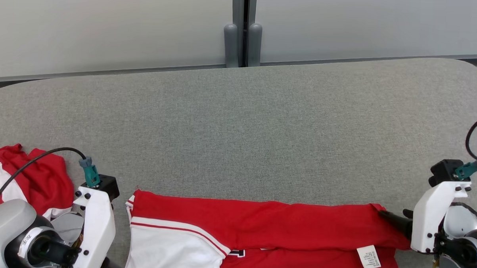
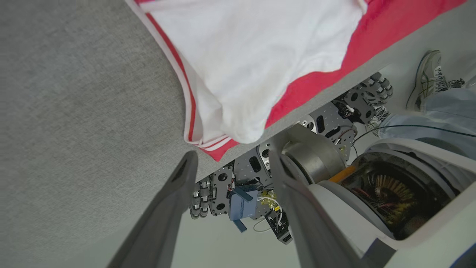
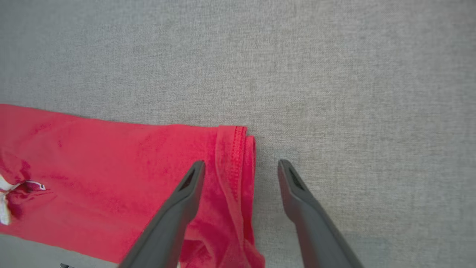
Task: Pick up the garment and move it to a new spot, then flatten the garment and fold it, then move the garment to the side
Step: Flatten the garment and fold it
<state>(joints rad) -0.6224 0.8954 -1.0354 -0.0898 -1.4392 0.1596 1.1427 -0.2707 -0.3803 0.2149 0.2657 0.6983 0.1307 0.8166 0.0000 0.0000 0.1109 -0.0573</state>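
Head view: we note the garment [image 1: 259, 226], red with a white, red-striped sleeve at its left end, lying as a long folded band along the near edge of the grey table [image 1: 262, 131]. A white care label [image 1: 369, 256] shows near its right end. A second red and white cloth [image 1: 30, 178] sits bunched at the far left of the table, apart from the garment.

Right wrist view: the right gripper [image 3: 241, 163] is spread wide and pinches nothing. Its two fingers straddle the stitched hem [image 3: 238, 156] at the garment's right end, one finger over the red fabric, the other over bare table. We cannot tell whether either finger touches the cloth.

Left wrist view: the left gripper [image 2: 232, 156] is likewise spread, nothing between its fingers. It hangs at the table's near edge, just beside the sleeve corner, not touching it. Below the edge we see the robot's wheeled base [image 2: 372, 93] and a person's shoe [image 2: 427, 80] on the floor.
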